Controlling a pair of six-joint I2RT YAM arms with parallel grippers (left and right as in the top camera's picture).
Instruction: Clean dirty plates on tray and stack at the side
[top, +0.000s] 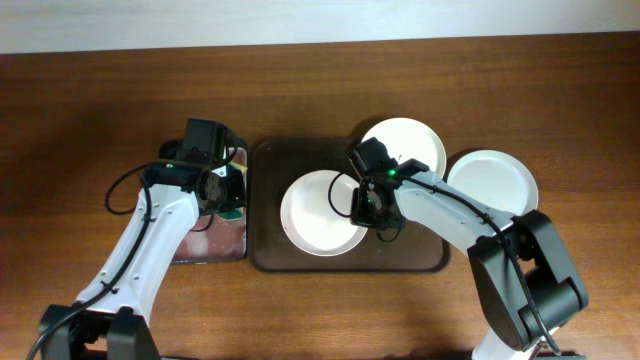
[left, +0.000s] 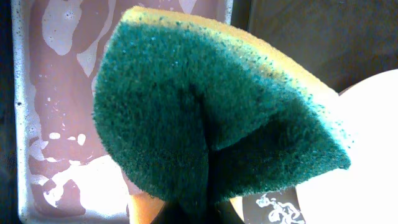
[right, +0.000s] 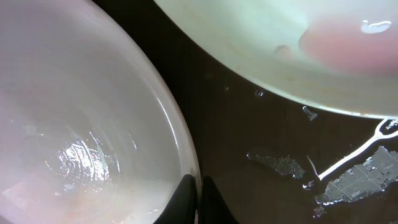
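Wooden tabletop (top: 80, 120): above the small wet tray (top: 214, 248), the left gripper (top: 228, 190) clenches a green-yellow sponge (left: 211, 112). On the brown tray (top: 268, 256), the right gripper (top: 373, 206) pinches the right rim of the centre plate (top: 315, 220); another plate (top: 412, 146) lies behind, a third plate (top: 492, 182) off-tray rightward.

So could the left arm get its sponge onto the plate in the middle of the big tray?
Probably yes. The sponge hangs just beside the tray, at its left rim. The middle plate lies next to it with nothing between, and the right jaws sit only at its far edge.
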